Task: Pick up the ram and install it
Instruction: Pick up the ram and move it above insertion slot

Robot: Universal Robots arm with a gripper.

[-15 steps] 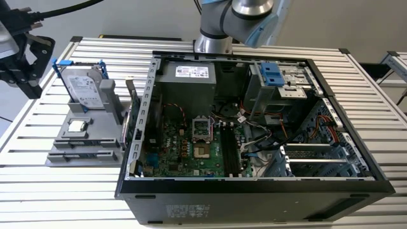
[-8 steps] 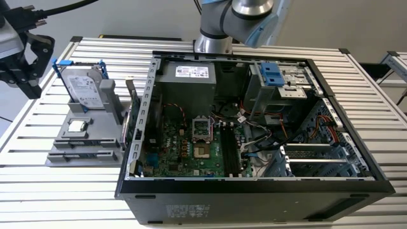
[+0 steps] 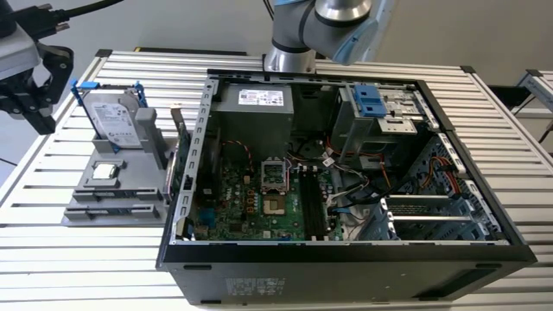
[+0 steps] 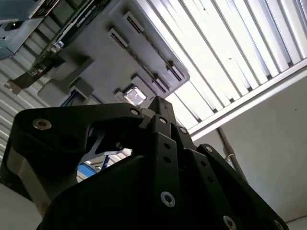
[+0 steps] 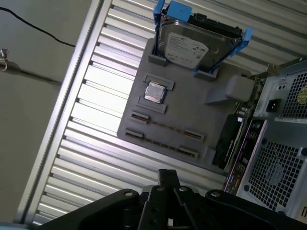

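Note:
My gripper (image 3: 39, 123) hangs over the table's edge at the exterior view's left, well apart from the grey fixture (image 3: 87, 181). Its fingers (image 5: 168, 178) meet at one tip with nothing between them. What appears to be the ram (image 5: 163, 126) is a thin dark strip standing edge-up in the fixture's slotted holders, also seen in the exterior view as the ram (image 3: 116, 192). I cannot make out its chips or label. The open computer case (image 3: 346, 253) lies at the exterior view's right of the fixture, its motherboard's long black slots (image 3: 311, 201) bare.
On the fixture stand a silver hard drive (image 5: 192, 45) with blue clips and a small square processor chip (image 5: 154, 92). An expansion card (image 3: 177, 162) stands upright between fixture and case. The slatted table's edge (image 5: 62, 129) runs close by the gripper.

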